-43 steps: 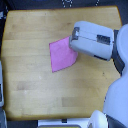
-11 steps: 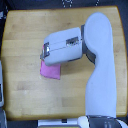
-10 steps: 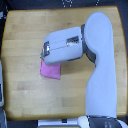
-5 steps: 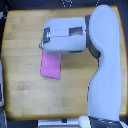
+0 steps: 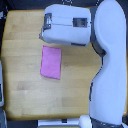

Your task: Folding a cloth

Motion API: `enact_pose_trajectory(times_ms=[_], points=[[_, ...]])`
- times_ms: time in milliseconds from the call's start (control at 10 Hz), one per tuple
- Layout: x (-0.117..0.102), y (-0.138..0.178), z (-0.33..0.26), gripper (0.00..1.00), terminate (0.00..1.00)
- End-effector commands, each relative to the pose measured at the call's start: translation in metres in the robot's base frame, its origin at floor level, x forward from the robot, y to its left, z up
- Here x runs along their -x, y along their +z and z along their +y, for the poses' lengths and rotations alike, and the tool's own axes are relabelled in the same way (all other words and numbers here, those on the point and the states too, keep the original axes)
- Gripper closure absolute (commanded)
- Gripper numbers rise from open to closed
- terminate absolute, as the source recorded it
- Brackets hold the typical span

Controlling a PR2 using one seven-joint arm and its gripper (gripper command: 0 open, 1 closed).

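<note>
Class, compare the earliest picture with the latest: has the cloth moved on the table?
Yes. The cloth now lies nearer the table's left edge in the exterior view, and lower. It looks narrower, as if folded.

A single exterior view looks almost straight down on the wooden tabletop (image 5: 20,55), near enough that the table's edges run close to the frame's borders. The robot arm (image 5: 107,65) enters from the bottom right corner, probably closer to the lens than the table, since it looms large and soft-edged.
</note>
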State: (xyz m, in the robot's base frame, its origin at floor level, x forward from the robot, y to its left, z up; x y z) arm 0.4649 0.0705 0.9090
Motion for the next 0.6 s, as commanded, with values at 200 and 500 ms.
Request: enact_pose_trajectory(times_ms=[200,500], points=[[-0.077,0.049,-0.176,0.00,0.00],[-0.074,0.052,-0.254,0.00,0.00]])
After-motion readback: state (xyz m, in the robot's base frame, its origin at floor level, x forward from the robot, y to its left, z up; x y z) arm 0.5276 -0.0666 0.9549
